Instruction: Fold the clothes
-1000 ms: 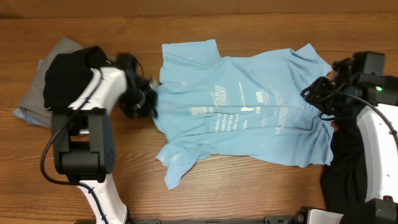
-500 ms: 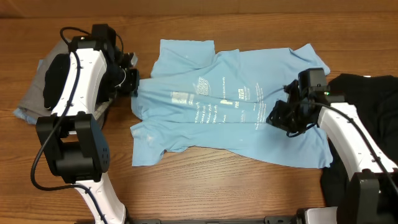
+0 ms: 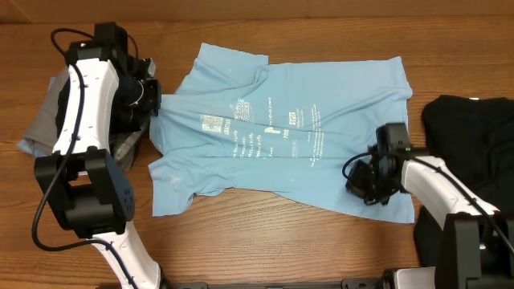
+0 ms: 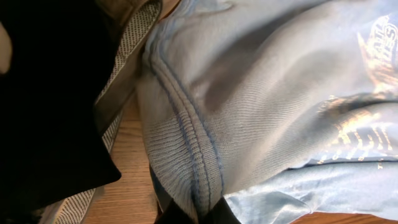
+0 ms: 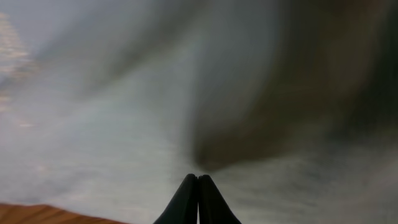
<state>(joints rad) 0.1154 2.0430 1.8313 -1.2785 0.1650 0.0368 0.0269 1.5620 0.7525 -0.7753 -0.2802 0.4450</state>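
Spreading across the middle of the wooden counter (image 3: 265,241), the light blue T-shirt (image 3: 281,136) lies mostly flat, its white printed lettering facing up and its fabric creased in long wrinkles. A black garment (image 3: 474,128) lies bunched at the counter's right edge, just beside the blue shirt's right side. At the far left sits a grey shirt (image 3: 36,132) with a black shirt (image 4: 43,124) on top of it, both partly hidden under the left arm. The left hand (image 3: 148,92) is at the blue shirt's left edge, and the left wrist view shows its fingers pinched tight on the stitched hem there. The right hand (image 3: 363,183) rests on the shirt's lower right part. In the right wrist view its fingertips (image 5: 189,190) meet with no gap, pressed against blue fabric. Whether any cloth is caught between them cannot be told.
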